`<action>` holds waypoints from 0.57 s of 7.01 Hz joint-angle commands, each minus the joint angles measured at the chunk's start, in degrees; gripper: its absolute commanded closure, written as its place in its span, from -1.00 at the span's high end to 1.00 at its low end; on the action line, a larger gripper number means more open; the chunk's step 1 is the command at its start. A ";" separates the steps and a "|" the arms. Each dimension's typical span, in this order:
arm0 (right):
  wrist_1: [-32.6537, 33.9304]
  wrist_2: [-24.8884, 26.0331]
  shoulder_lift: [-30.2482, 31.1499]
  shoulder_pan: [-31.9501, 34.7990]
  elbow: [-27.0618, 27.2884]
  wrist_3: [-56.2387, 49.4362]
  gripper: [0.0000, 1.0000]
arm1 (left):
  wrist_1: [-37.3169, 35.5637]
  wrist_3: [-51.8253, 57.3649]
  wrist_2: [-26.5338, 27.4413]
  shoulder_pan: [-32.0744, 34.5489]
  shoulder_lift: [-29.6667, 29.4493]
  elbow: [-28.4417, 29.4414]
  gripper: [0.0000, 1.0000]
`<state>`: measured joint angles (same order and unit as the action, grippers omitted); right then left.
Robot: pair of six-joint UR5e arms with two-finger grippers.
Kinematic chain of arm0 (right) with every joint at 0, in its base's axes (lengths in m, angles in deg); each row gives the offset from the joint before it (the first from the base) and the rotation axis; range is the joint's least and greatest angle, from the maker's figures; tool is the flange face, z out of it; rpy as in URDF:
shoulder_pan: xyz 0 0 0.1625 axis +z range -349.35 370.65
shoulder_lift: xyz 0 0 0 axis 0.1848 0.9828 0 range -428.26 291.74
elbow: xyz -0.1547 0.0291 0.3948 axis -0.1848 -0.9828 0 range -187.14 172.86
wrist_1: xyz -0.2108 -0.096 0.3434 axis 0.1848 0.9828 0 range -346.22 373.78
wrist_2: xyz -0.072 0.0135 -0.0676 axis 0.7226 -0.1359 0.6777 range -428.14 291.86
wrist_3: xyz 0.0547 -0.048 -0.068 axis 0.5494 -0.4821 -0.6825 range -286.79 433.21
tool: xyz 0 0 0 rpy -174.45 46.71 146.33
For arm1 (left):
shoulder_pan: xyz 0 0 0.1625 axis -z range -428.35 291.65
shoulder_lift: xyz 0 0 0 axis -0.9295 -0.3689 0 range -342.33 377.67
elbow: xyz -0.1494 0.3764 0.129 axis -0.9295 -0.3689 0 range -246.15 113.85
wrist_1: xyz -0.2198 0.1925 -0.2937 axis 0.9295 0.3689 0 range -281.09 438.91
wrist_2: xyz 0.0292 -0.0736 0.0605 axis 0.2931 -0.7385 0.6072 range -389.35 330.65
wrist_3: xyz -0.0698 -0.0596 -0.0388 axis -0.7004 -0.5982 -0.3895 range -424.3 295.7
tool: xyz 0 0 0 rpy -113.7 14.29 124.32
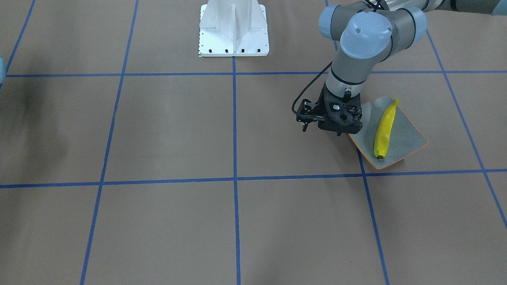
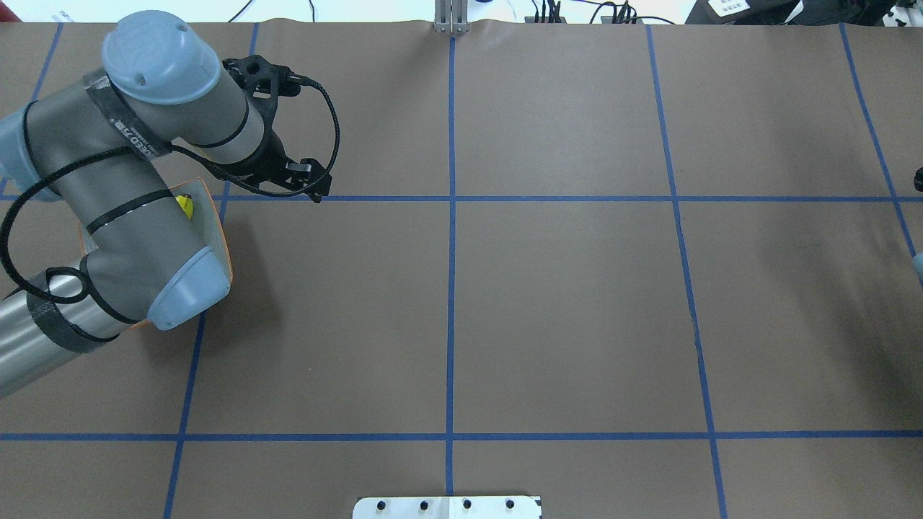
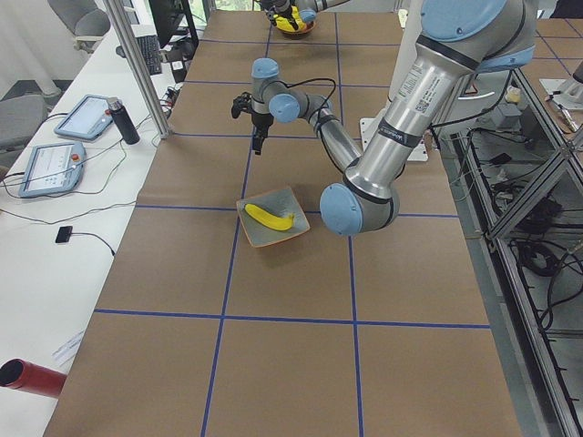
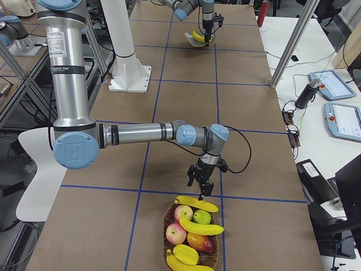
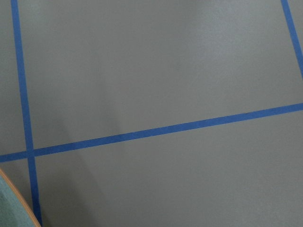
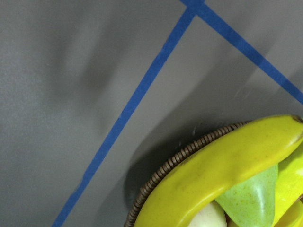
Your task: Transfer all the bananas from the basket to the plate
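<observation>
One yellow banana (image 1: 385, 130) lies diagonally on the grey-blue plate (image 1: 412, 132). My left gripper (image 1: 340, 127) points down beside the plate's corner, over bare table. Its fingers are open; nothing yellow shows in it. Only the plate's rim (image 5: 12, 201) shows in the left wrist view. The woven basket (image 4: 169, 226) holds more bananas: one (image 4: 196, 203) on the rim, one (image 4: 201, 228) across the fruit. My right gripper (image 4: 201, 189) hovers just above the rim banana (image 6: 222, 170); it is open.
Red apples (image 4: 176, 232) and a green one (image 4: 202, 216) share the basket. The white robot base (image 1: 233, 31) stands at the table's back middle. A metal post (image 3: 137, 64) and a desk with tablets (image 3: 55, 164) border the operators' side.
</observation>
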<state>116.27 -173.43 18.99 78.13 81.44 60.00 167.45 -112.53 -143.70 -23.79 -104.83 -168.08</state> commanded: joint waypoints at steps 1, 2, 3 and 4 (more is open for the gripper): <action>-0.09 -0.01 0.72 -0.24 -0.77 -0.06 0.84 | 0.06 -0.02 0.00 0.00 -0.10 -0.02 1.00; -0.09 -0.01 0.72 -0.25 -1.30 -0.58 0.77 | 0.06 -0.02 0.00 0.00 -0.37 -0.02 1.00; -0.18 -0.01 0.81 -0.42 -1.83 -0.59 0.69 | 0.06 -0.02 0.09 0.00 -0.37 -0.02 1.00; -0.53 -0.01 1.07 -0.60 -1.83 -0.59 0.63 | 0.06 -0.02 0.00 0.00 -0.37 -0.02 1.00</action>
<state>116.04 -173.44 19.82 77.73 79.87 59.48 167.50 -112.55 -143.66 -23.79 -105.16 -168.10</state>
